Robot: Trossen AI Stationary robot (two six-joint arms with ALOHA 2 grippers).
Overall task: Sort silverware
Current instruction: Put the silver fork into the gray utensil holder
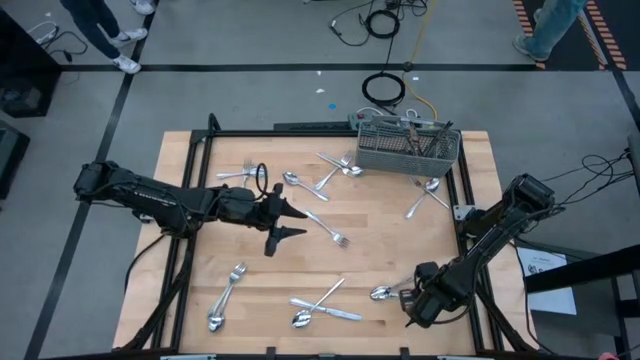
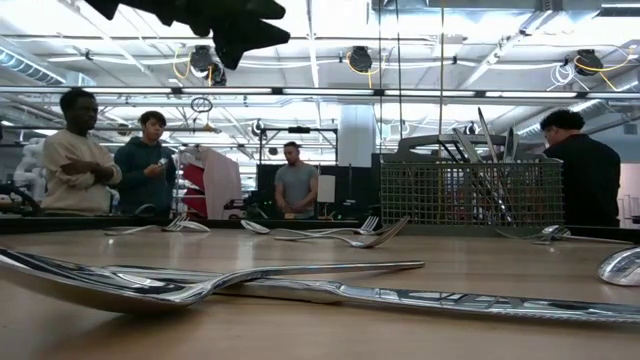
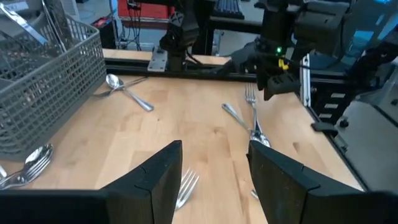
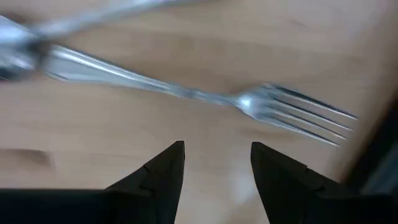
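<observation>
Over the middle of the wooden desk [image 1: 200,170] I have the left gripper [image 1: 285,222] hanging with its two fingers spread apart and nothing between them; a fork [image 1: 330,231] lies on the boards just beside it. Down at the near right corner, my right gripper [image 1: 408,297] is low over another fork [image 4: 205,96], jaws parted and empty, the fork's tines lying just ahead of the fingertips [image 4: 168,162]; a spoon [image 1: 381,292] sits at that same spot. Most of the silverware is scattered loose across the desk: a crossed group [image 1: 322,308] near the front edge, a pair [image 1: 226,290] at the front left, several pieces [image 1: 330,170] by the wire-mesh basket [image 1: 405,148], which stands at the far right edge with a few pieces upright in it. Beyond the desk I can see people [image 2: 72,150] standing in the room.
</observation>
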